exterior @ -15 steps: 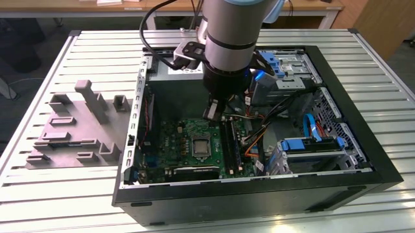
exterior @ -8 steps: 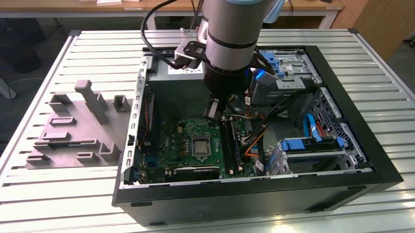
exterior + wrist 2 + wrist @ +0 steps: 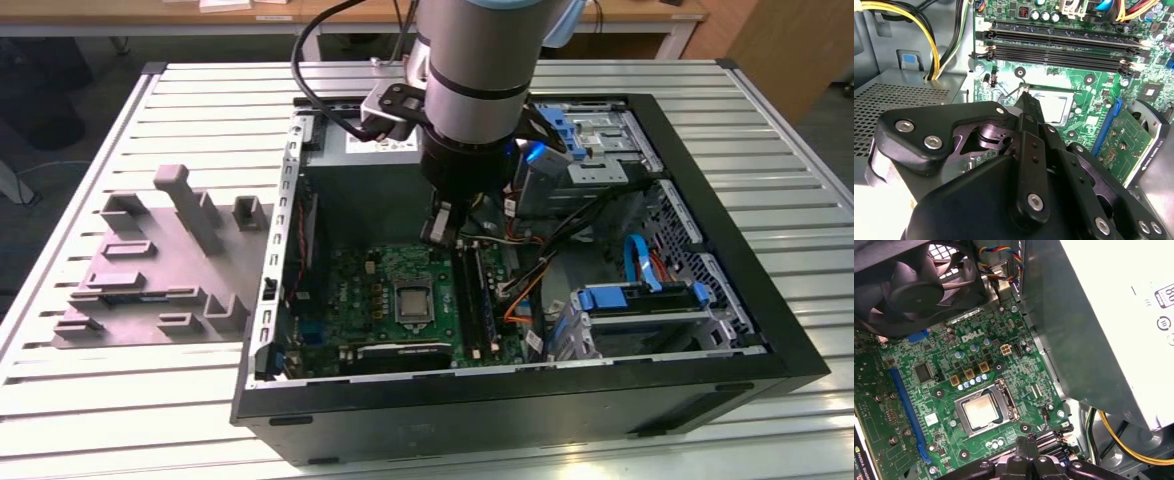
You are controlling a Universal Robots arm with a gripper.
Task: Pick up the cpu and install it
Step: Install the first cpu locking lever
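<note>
Your gripper (image 3: 1026,452) hangs with fingers together and nothing between them, just above the socket frame (image 3: 988,411). The cpu (image 3: 981,412) already lies inside it on the motherboard (image 3: 954,390), apparently seated.

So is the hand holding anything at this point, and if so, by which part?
Nothing is held. The hand hangs empty above the motherboard, and the cpu lies in its socket.

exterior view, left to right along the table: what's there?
Grey moulded fixture → green motherboard inside the open case, with the cpu in its socket → memory slots → blue-latched drive bay → black case wall.
</note>
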